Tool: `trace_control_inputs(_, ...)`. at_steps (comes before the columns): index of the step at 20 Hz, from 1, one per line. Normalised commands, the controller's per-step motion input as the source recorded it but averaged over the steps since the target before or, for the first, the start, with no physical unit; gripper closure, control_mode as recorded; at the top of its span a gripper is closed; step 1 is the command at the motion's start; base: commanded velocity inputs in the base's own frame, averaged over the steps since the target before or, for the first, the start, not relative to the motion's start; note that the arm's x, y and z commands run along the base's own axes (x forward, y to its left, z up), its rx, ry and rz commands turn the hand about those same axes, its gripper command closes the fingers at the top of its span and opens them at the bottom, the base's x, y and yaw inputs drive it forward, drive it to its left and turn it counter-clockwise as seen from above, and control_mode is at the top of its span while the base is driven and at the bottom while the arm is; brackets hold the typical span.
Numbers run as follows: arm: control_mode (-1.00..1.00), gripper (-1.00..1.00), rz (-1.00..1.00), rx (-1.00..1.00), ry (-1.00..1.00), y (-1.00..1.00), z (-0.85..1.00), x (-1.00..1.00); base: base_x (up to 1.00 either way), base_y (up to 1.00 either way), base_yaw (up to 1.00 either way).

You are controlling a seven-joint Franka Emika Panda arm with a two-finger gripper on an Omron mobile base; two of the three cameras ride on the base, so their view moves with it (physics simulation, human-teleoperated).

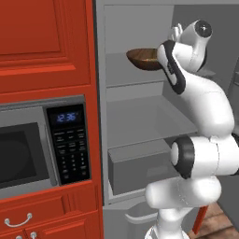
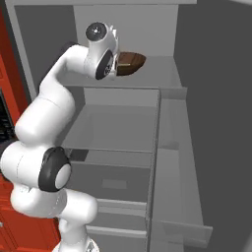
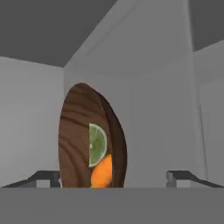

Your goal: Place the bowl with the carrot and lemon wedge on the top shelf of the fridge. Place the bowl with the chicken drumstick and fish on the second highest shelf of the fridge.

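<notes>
Bowl point(image 3: 83, 140) partly behind arm on top shelf point(image 1: 123, 74) — tool point(image 3: 113, 177) released, carrot point(image 3: 103, 173) half-hidden.

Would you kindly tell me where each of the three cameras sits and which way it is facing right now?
Left base view: behind the arm on its left, facing the open grey fridge past a red cabinet and microwave; the white arm rises at lower right.
Right base view: behind on the right, looking into the fridge shelves; the arm rises at lower left.
Hand view: on the hand, looking along the open jaws into the fridge at the wide dark brown wooden bowl, with lemon wedge and carrot.
Both base views share the bowl at the top shelf.
</notes>
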Motion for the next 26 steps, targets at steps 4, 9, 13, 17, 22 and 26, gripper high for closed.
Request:
trace_control_inputs(4, -1.0, -1.0, 0.0, 0.0, -0.41, 0.0, 0.68, -1.0, 0.0, 0.0, 0.0)
trace_control_inputs(9, -1.0, -1.0, 0.02, 0.0, -0.15, 0.0, 0.59, -1.0, 0.0, 0.0, 0.0)
trace_control_inputs(13, -1.0, -1.0, 0.07, -0.04, 0.03, 0.09, -0.01, -1.0, 0.0, 0.0, 0.0)
trace_control_inputs(17, -1.0, -1.0, 0.13, -0.11, 0.13, 0.14, -0.41, -1.0, 0.0, 0.0, 0.0)
trace_control_inputs(22, -1.0, -1.0, 0.18, -0.2, 0.35, 0.3, -0.74, -1.0, 0.0, 0.0, 0.0)
trace_control_inputs(26, -1.0, -1.0, 0.14, -0.31, 0.54, 0.33, -0.83, -0.85, 0.0, 0.0, 0.0)
